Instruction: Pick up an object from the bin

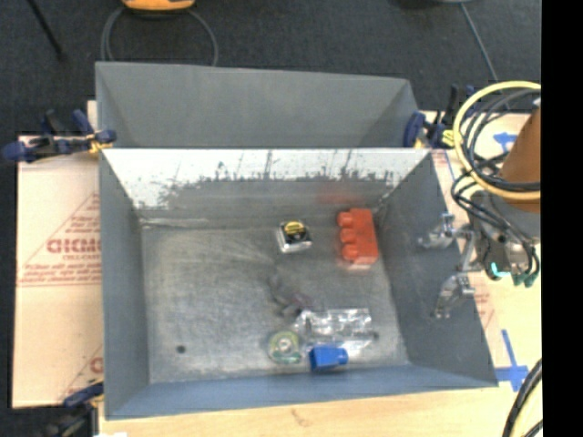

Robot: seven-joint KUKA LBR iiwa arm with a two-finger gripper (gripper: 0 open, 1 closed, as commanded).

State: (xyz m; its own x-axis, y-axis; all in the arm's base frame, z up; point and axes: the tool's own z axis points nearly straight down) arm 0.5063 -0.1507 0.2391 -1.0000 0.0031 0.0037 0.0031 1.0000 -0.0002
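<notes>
While the tool [443,273] is hanging wide open, empty, at frame right, the red block [357,237] is lying nearest, leftward. Its long axis is running top-to-bottom.

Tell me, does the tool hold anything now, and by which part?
Nothing is held. The open tool is over the right wall of the bin, apart from the red block.

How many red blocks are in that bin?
1. The red block lies near the bin's back wall, right of a small yellow-and-black thing. None seems hidden.
</notes>
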